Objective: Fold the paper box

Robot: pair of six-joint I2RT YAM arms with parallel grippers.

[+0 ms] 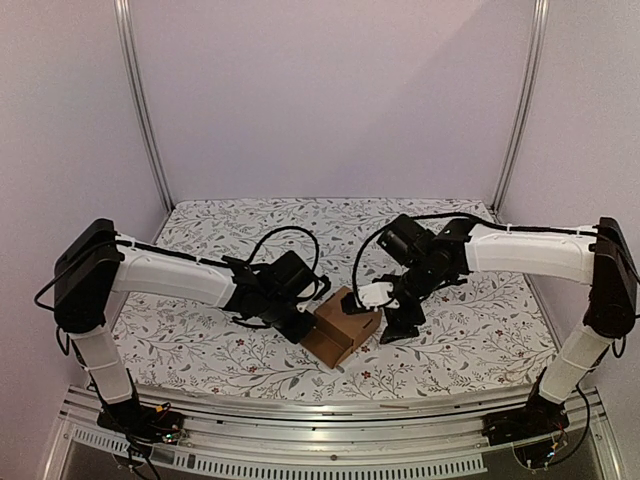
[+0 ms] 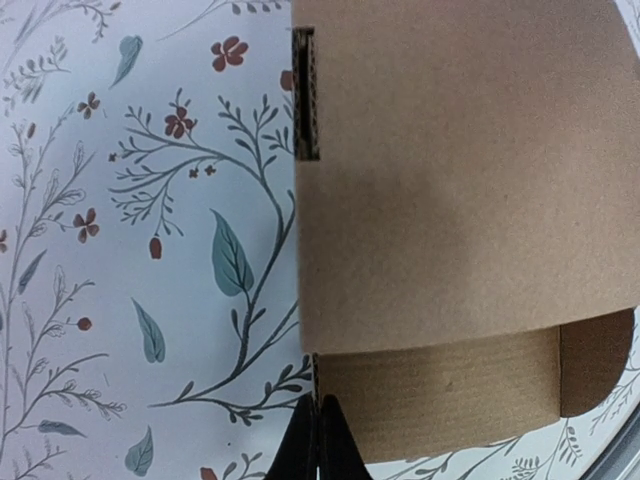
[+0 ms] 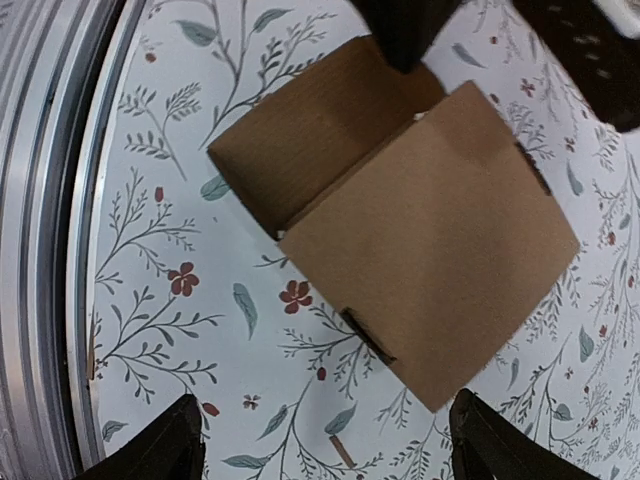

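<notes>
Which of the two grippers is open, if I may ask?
The right gripper: its fingers stand wide apart, while the left gripper is shut.

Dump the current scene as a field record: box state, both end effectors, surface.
object: paper box, plain brown cardboard
box state: partly formed, top panel down, one end open
box location: front centre, between the two arms
surface: floral tablecloth
left end effector: shut, tip at the box's open end, contact unclear
right end effector: open, empty, pointed down at the box
</notes>
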